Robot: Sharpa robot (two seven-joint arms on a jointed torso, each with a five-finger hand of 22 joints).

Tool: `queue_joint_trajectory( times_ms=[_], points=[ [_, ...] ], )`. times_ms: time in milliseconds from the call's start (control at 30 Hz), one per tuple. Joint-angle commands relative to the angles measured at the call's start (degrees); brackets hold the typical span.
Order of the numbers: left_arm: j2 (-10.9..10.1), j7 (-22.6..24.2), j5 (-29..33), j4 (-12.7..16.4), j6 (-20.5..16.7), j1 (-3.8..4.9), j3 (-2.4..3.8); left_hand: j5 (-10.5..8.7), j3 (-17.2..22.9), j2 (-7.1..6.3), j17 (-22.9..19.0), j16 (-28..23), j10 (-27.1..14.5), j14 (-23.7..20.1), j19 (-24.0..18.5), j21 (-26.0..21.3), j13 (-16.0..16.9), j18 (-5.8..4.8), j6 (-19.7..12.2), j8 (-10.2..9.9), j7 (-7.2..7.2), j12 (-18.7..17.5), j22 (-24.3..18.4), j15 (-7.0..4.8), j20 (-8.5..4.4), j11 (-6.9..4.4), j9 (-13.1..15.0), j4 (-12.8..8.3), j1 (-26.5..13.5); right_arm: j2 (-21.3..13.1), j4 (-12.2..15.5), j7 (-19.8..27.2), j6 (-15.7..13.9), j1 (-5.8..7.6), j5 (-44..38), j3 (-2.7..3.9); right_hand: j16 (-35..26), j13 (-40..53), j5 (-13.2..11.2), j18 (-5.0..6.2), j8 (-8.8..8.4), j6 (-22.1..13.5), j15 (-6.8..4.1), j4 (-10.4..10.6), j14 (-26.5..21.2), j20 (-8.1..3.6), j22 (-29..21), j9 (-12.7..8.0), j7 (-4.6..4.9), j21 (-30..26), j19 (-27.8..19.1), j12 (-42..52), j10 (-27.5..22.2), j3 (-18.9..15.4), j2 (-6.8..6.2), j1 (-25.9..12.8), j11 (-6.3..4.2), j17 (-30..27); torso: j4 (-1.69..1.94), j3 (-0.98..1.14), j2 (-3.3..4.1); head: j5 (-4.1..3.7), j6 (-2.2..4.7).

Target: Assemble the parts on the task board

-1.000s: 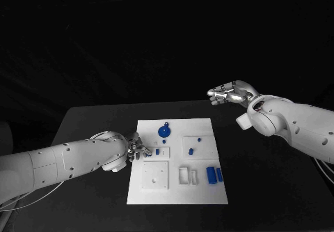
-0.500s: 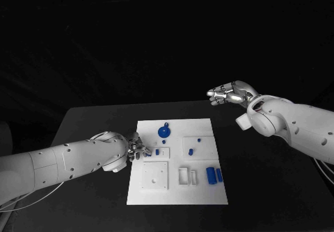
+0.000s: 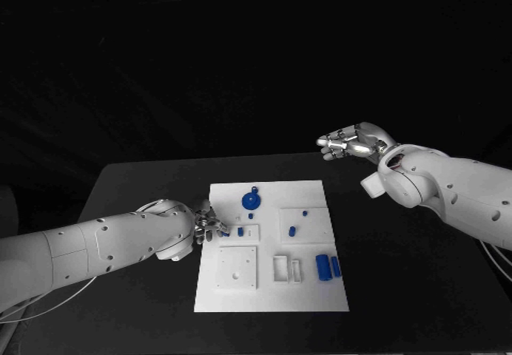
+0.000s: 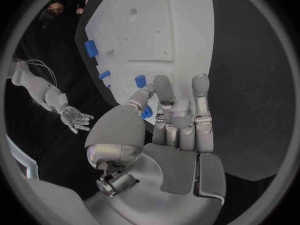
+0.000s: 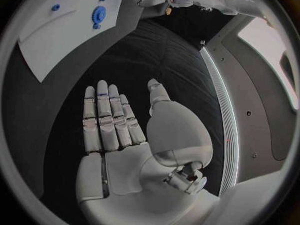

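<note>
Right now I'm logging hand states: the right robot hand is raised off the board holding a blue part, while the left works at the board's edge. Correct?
Not quite: the right robot hand holds nothing; the right wrist view shows it open and empty. It is raised away from the task board, and the left robot hand is at the board's edge.

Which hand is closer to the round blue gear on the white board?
Left. The left hand sits at the board's edge just below the gear; the right hand hovers off beyond the board's far corner.

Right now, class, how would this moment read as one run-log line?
left hand: open, at task board's left edge, by a small blue part | right hand: open, raised beyond board | parts: unheld
</note>
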Motion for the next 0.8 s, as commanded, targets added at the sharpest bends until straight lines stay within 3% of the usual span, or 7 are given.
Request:
queue_joint_trajectory(
  times_ms=[33,800],
  points=[
    [0.11,-0.45,-0.71,-0.07,0.89,-0.24,-0.18,0.29,1.76,1.28,0.11,0.39,0.79,-0.07,-0.35,0.3,0.09,0.26,7.73,0.18,-5.18,0.17,1.14,-0.35,-0.01,-2.48,0.05,-2.09,1.85,0.07,0.0,0.45,0.85,-0.07,-0.05,0.03,-0.29,-0.05,0.23,-0.43,-0.04,-0.23,-0.09,0.25,-0.47,0.04,-0.09,-0.09,0.16,-0.02,-0.53,-0.18,-0.52,-0.05,0.21,-0.24,-0.07,-0.09,0.04,0.0,-0.01,0.04,-0.06],
    [0.59,-0.07,-7.53,0.24,1.86,-0.24,-0.19,0.34,1.49,0.72,0.37,0.49,0.79,-0.05,-0.52,0.54,0.17,0.33,7.73,0.16,-5.16,0.12,1.12,-0.33,0.06,-2.53,-0.02,-1.74,2.98,0.06,-0.03,0.45,0.86,-0.2,-0.06,0.03,-0.29,-0.05,0.25,-0.43,-0.05,-0.29,-0.08,0.25,-0.47,0.04,-0.1,-0.09,0.16,-0.03,-0.54,-0.17,-0.51,-0.05,0.2,-0.25,-0.06,-0.09,-0.03,0.04,0.0,0.12,0.01]
  ],
)
